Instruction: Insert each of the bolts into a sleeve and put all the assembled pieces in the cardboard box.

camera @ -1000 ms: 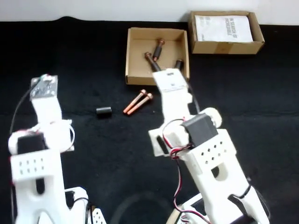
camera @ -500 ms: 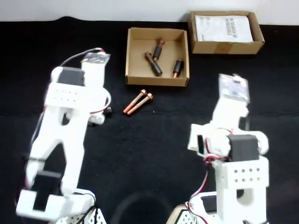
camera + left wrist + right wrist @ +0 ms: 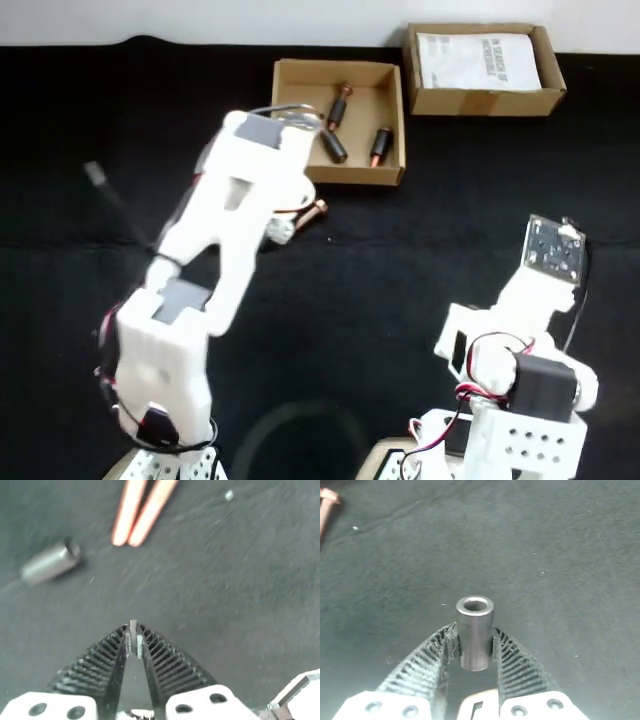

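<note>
Bolts [image 3: 318,208], seemingly two, mostly hidden behind left arm [image 3: 232,225]

Tallied at the surface [image 3: 400,260]: arm [image 3: 230,230] [image 3: 520,330] ×2 | cardboard box [image 3: 283,120] [image 3: 480,102] ×2 | assembled piece [image 3: 333,145] [image 3: 342,100] [image 3: 380,145] ×3 | loose bolt [image 3: 129,515] [image 3: 152,510] ×2 | empty sleeve [image 3: 50,562] [image 3: 475,632] ×2
</note>
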